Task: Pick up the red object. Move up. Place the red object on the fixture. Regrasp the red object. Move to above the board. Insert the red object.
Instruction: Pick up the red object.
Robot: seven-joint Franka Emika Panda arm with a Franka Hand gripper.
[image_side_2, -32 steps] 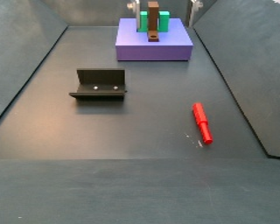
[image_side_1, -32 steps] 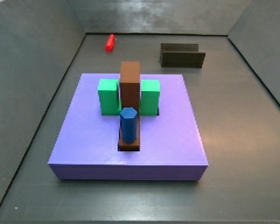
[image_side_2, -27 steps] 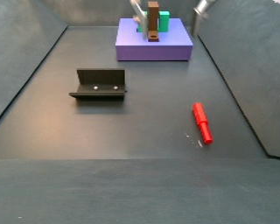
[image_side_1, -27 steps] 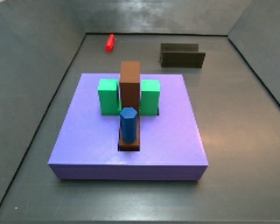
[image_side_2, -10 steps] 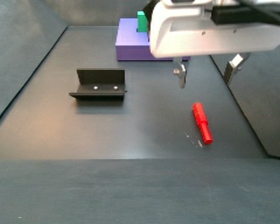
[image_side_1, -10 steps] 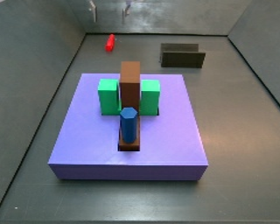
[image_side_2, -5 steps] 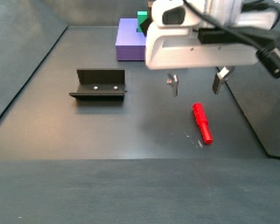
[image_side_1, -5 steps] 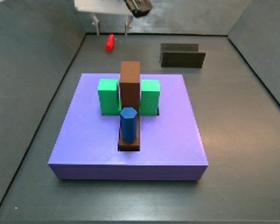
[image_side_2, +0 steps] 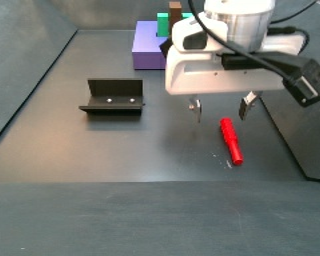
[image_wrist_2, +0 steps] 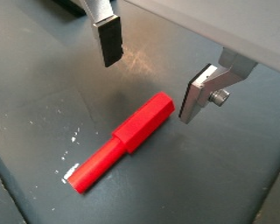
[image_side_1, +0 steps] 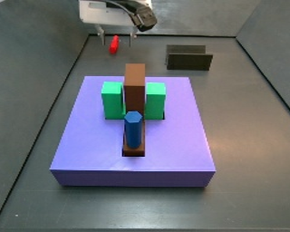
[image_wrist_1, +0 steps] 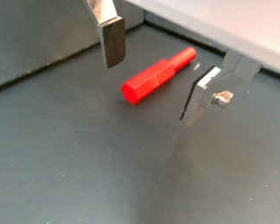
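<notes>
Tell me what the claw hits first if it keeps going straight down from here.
Probably the grey floor. The open claw hangs above one end of the red object, fingers straddling it in both wrist views, so the pads may reach the grey floor on either side. Depth is hard to judge.

red object (image_wrist_2: 122, 144) flat on floor

The red object (image_wrist_2: 122, 143) looks smooth matt plastic; the hand (image_wrist_2: 154, 74) above it has brushed-metal fingers (image_wrist_2: 202, 94) (dark pads); the floor (image_wrist_2: 213, 175) is dull grey.
</notes>
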